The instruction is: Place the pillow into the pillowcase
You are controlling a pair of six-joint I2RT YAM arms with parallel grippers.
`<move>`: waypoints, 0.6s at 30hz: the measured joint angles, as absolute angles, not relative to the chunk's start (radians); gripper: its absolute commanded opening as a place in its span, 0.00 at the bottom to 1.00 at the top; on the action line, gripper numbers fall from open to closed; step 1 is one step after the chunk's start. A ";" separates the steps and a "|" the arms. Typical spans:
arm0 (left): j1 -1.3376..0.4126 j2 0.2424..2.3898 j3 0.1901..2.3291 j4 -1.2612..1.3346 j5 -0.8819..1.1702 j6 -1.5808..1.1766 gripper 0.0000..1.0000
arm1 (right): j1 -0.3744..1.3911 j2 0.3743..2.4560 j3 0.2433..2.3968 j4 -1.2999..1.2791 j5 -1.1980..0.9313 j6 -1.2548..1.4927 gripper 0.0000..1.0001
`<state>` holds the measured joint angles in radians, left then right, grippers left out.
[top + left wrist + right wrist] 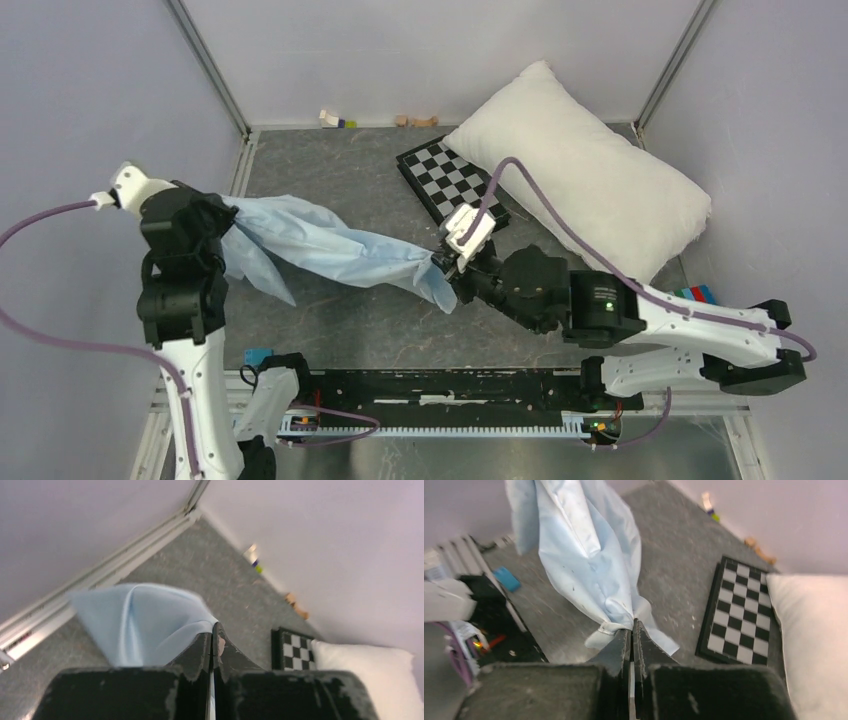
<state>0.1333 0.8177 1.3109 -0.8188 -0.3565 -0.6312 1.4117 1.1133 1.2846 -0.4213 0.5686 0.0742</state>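
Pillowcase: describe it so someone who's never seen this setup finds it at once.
Start at the grey table between the two arms. Strung between them, pinched at one end by the left end effector and at the other by the right end effector, is the pillowcase. It is thin, wrinkled and pale blue, unlike the plump white pillow and the black-and-white checkerboard beyond it.
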 measured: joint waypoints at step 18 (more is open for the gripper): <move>-0.078 1.535 1.858 -0.853 -0.227 -0.523 0.21 | 0.712 1.416 1.428 -0.497 0.201 0.155 0.00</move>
